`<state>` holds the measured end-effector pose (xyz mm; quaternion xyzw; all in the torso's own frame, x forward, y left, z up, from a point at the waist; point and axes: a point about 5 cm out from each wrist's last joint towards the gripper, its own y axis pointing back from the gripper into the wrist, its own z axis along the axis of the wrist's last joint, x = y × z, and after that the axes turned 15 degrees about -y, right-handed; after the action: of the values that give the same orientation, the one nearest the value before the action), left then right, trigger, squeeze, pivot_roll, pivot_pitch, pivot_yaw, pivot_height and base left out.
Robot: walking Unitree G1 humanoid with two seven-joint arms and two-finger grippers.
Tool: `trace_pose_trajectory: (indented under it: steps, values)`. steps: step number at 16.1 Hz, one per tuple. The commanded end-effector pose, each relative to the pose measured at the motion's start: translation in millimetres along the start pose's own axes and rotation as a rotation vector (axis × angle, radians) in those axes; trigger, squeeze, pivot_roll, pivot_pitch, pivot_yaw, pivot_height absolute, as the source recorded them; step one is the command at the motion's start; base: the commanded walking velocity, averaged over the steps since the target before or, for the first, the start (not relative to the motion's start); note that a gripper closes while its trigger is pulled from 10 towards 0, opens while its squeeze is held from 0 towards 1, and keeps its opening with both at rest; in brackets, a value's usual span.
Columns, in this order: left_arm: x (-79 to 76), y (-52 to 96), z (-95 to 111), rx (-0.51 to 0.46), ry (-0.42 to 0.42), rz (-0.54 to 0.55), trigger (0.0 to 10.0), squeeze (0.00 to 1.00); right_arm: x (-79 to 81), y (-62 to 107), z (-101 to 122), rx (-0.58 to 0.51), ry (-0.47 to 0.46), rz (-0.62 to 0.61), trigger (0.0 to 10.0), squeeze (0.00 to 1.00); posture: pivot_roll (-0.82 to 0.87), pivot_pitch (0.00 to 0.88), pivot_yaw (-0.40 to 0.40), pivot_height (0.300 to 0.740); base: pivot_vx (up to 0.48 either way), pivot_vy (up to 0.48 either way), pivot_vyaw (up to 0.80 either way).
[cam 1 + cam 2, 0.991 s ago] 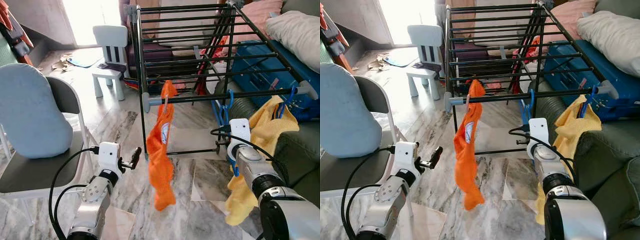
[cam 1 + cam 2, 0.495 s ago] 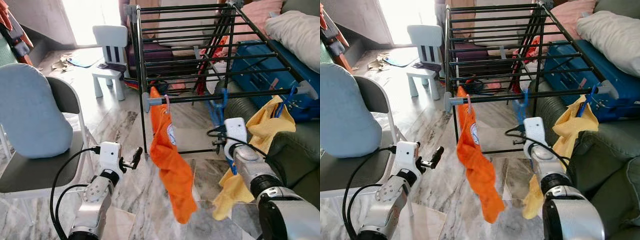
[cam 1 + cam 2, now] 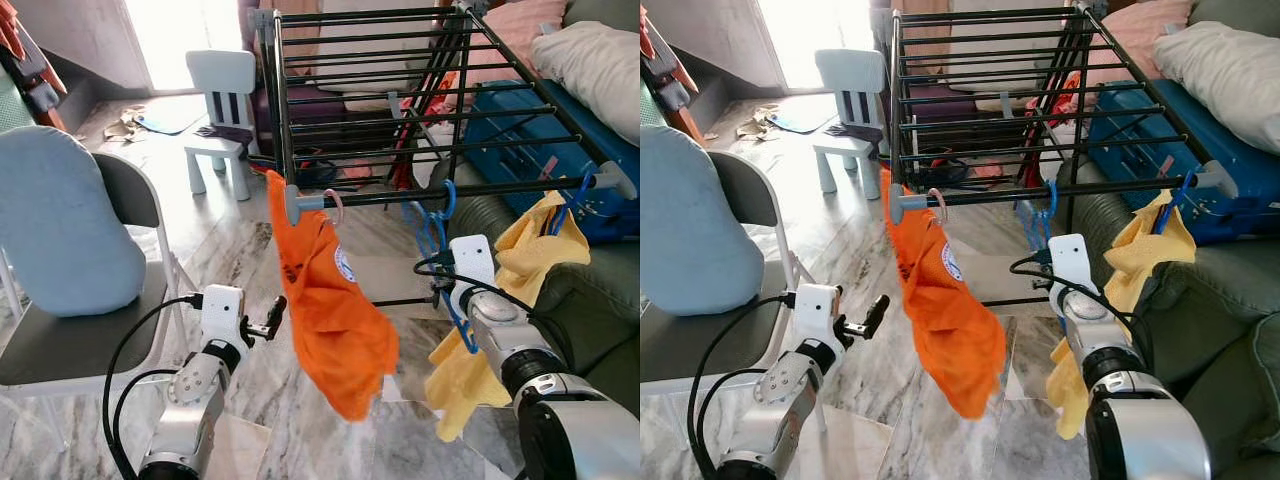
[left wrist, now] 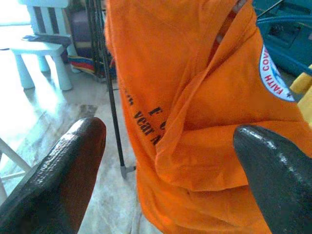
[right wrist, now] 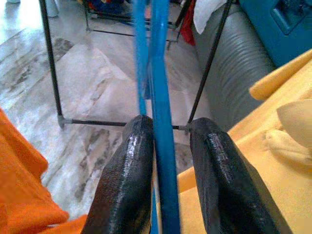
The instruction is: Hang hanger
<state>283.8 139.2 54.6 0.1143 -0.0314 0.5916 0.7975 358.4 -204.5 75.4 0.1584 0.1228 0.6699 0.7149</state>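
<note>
On the front rail of the black drying rack (image 3: 400, 110): one blue hanger (image 3: 445, 260), hooked over the rail and carrying one yellow garment (image 3: 520, 300); a second blue hook (image 3: 583, 188) sits further along the same rail. One orange shirt (image 3: 325, 300) hangs by a pink hook (image 3: 332, 205) near the rail's left end. Right gripper (image 5: 168, 165): both black fingers (image 5: 126, 175) clamped on the hanger's blue bar, below the rail. Left gripper (image 3: 270, 318): fingers spread apart, holding nothing, just beside the orange shirt. Surroundings: one grey folding chair (image 3: 90, 300) with blue cushion, one white child's chair (image 3: 222, 110), one blue suitcase (image 3: 540, 130), one green sofa (image 3: 590, 300), marble floor (image 3: 240, 250).
</note>
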Motion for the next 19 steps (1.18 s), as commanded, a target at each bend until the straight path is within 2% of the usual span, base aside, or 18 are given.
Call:
trace_pose_trajectory:
  steps: [1, 2, 3, 4, 5, 6, 7, 15, 19]
  values:
    - [0.5, -1.6, -1, 0.018, -0.007, 0.003, 10.0, 0.0, -3.8, -0.3, 3, -0.002, -0.001, -0.016, 10.0, 0.76, -0.1, 0.0, 0.016, 0.74, 0.0, 0.0, 0.0]
    - [0.0, -1.7, -2, 0.02, -0.007, 0.003, 10.0, 0.0, -4.5, -0.4, 4, -0.002, -0.001, -0.018, 10.0, 0.55, -0.1, 0.0, 0.016, 0.74, 0.0, 0.0, 0.0]
    - [-0.2, -1.9, -2, 0.021, -0.007, 0.002, 10.0, 0.0, -5.3, -0.4, 4, -0.002, -0.002, -0.021, 10.0, 0.42, -0.1, 0.0, 0.016, 0.74, 0.0, 0.0, 0.0]
    - [-0.3, -1.9, -2, 0.022, -0.006, 0.002, 10.0, 0.0, -5.4, -0.4, 4, -0.001, -0.002, -0.022, 10.0, 0.13, -0.1, 0.0, 0.016, 0.74, 0.0, 0.0, 0.0]
    - [-0.4, -2.1, -2, 0.023, -0.006, 0.002, 10.0, 0.0, -5.1, -0.4, 4, 0.001, -0.006, -0.018, 6.8, 0.01, -0.1, 0.0, 0.017, 0.74, 0.0, 0.0, 0.0]
    - [-0.6, -2.2, -2, 0.024, -0.006, 0.001, 10.0, 0.0, -4.8, -0.4, 4, 0.002, -0.009, -0.015, 3.9, 0.0, -0.1, 0.0, 0.017, 0.74, 0.0, 0.0, 0.0]
    - [-0.7, -2.3, -2, 0.025, -0.007, 0.0, 10.0, 0.0, -4.2, -0.5, 3, 0.003, -0.012, -0.01, 0.0, 0.0, -0.1, 0.0, 0.016, 0.74, 0.0, 0.0, 0.0]
    - [-1.2, -3.3, -4, 0.038, -0.012, 0.004, 10.0, 0.0, -4.7, -0.4, 4, 0.001, -0.01, -0.009, 0.0, 0.0, -0.1, 0.0, 0.016, 0.74, 0.0, 0.0, 0.0]
    - [2.4, -2.5, -4, 0.04, -0.029, 0.017, 10.0, 0.0, -1.5, -1.4, 16, -0.056, -0.01, 0.011, 0.0, 0.0, -0.1, 0.0, 0.01, 0.74, 0.0, 0.0, 0.0]
